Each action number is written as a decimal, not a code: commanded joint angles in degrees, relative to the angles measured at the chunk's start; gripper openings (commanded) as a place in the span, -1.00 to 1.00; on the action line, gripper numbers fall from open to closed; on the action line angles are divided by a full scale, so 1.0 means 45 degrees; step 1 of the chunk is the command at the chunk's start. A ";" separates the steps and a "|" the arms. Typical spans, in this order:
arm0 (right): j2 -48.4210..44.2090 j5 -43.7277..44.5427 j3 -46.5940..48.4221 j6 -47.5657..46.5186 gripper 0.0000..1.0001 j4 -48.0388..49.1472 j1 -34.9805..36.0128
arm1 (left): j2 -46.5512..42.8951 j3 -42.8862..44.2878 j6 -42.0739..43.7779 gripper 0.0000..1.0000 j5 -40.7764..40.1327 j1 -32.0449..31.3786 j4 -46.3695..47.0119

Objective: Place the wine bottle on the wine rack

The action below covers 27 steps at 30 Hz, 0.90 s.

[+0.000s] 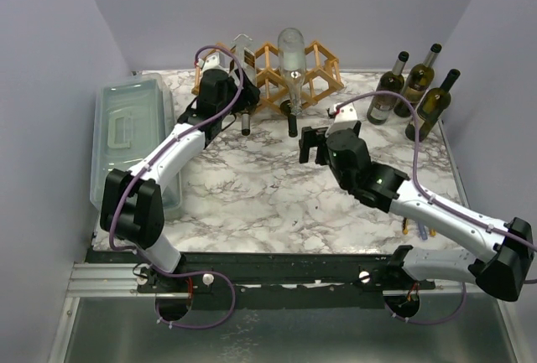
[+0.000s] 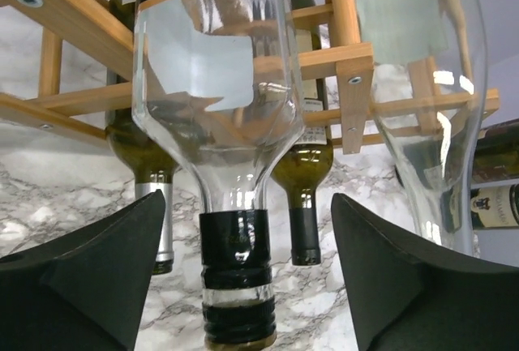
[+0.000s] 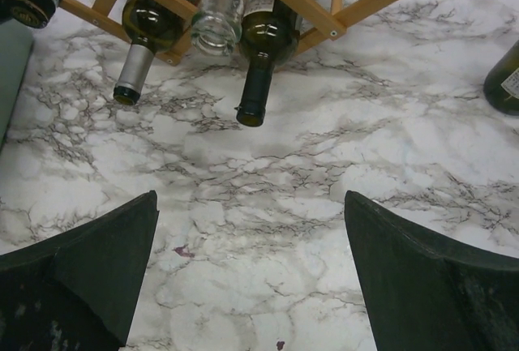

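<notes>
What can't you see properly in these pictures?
- Top view: the left arm covers the left end of the wine rack, so the bottles there are partly hidden.
- Top view: labels on the three standing bottles are too small to read.
- Left wrist view: the clear bottle is cut off by the top edge.
- Right wrist view: a green bottle is cut off by the right edge.

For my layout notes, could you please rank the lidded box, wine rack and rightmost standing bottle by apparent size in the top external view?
1-2. lidded box and wine rack: similar spread, box nearer the camera, so unranked.
3. rightmost standing bottle: clearly smallest.
</notes>
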 commanded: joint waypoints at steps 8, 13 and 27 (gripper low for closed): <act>0.1551 -0.2801 0.3643 -0.0349 1.00 -0.3232 -0.3247 | -0.2551 0.0401 0.2835 0.97 -0.1690 -0.0008 -0.2016; 0.2093 -0.3528 0.4604 0.0165 1.00 -0.3744 -0.5185 | -0.3521 0.0316 0.4189 0.97 -0.1740 -0.0023 -0.1934; 0.5204 -0.3652 0.7196 0.0827 1.00 -0.3510 -0.9918 | -0.4043 -0.0458 0.4622 0.89 0.0158 -0.0081 -0.0706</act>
